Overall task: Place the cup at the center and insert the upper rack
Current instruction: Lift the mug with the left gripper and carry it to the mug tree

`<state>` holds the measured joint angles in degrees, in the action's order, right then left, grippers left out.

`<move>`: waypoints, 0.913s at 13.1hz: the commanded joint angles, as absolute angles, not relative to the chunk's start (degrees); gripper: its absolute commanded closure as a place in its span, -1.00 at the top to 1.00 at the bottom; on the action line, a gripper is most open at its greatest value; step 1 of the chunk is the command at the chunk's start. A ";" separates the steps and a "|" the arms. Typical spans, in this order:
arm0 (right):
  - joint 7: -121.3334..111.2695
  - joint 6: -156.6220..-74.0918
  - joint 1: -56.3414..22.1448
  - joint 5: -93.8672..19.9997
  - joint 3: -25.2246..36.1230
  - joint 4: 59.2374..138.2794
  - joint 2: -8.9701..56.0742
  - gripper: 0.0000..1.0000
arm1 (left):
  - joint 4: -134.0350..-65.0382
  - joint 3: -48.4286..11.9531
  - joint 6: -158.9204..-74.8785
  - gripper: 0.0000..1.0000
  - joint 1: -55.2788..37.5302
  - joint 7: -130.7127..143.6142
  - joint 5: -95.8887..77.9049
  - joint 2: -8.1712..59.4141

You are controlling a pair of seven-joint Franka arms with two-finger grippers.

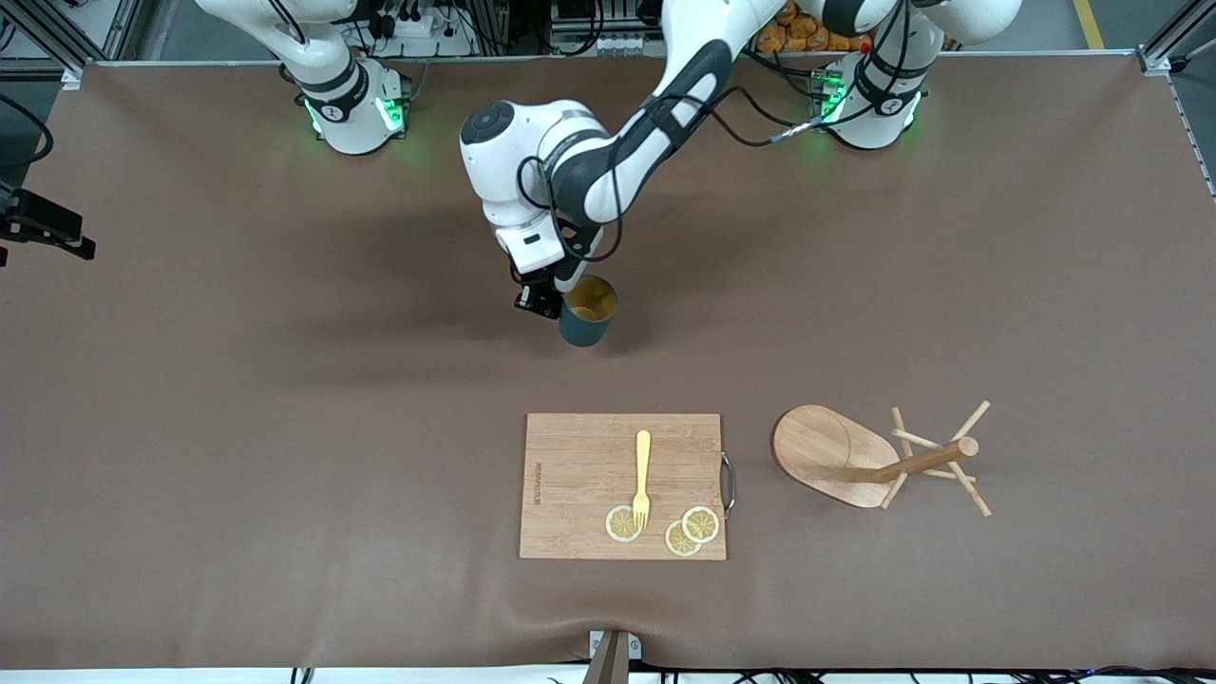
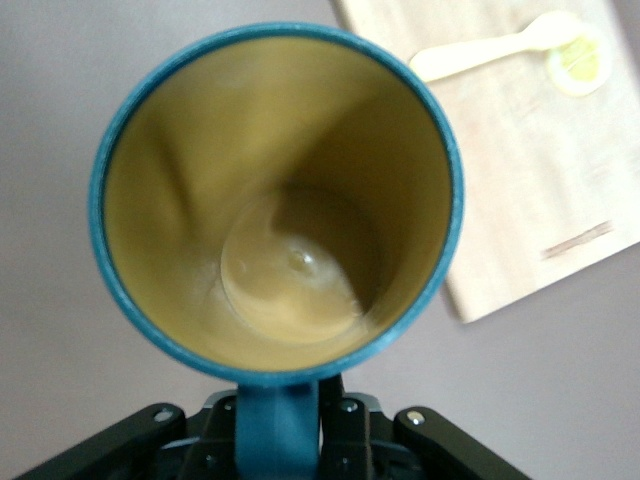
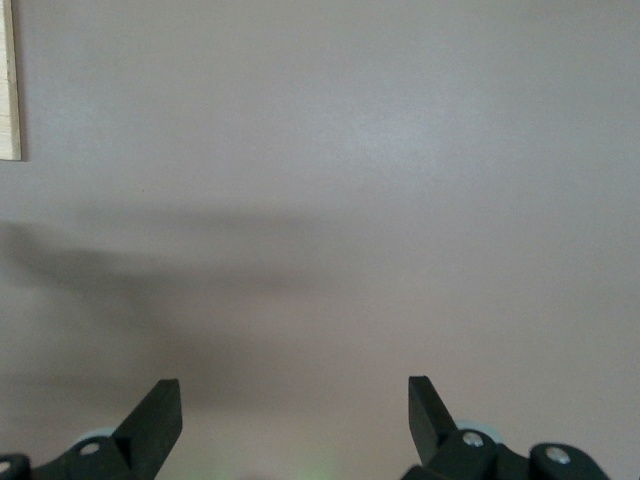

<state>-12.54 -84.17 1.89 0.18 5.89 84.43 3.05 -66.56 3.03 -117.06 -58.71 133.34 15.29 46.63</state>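
The cup (image 1: pixel 589 313), dark teal with a mustard-yellow inside, is held upright in the air above the middle of the table, farther from the front camera than the cutting board. My left gripper (image 1: pixel 549 302) is shut on its small side handle. The left wrist view looks straight down into the cup (image 2: pixel 280 200), with the handle (image 2: pixel 277 420) pinched in the left gripper (image 2: pixel 278 400). The upper rack (image 1: pixel 855 461), a light wooden mug tree, stands upright toward the left arm's end of the table. My right gripper (image 3: pixel 295 400) hangs open over bare table, holding nothing.
A bamboo cutting board (image 1: pixel 589 456) lies nearer to the front camera than the cup. On it are a yellow fork (image 1: pixel 642 475) and lemon slices (image 1: pixel 700 523). The brown table cover (image 1: pixel 285 380) spreads wide toward the right arm's end.
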 commanded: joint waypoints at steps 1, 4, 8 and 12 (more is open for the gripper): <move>-12.57 -83.67 2.20 -0.26 5.62 84.29 2.37 1.00 | -68.47 2.46 -116.98 -1.00 -55.74 133.42 11.88 40.45; -12.57 -83.58 2.20 -0.26 5.62 84.29 2.37 1.00 | -68.73 2.63 -116.98 -1.00 -50.65 127.91 3.55 34.12; -12.48 -83.67 1.76 -0.26 5.62 84.29 2.46 1.00 | -69.34 2.64 -116.20 -1.00 -42.91 116.49 -7.97 27.44; -12.48 -83.67 1.67 -1.40 5.62 84.29 2.37 1.00 | -69.79 2.64 -113.13 -1.00 -34.21 107.25 -19.39 24.35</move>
<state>-12.53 -84.15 1.68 -0.01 5.69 84.41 3.05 -67.39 3.32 -114.46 -37.68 111.11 -14.58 26.87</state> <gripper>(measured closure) 0.000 0.780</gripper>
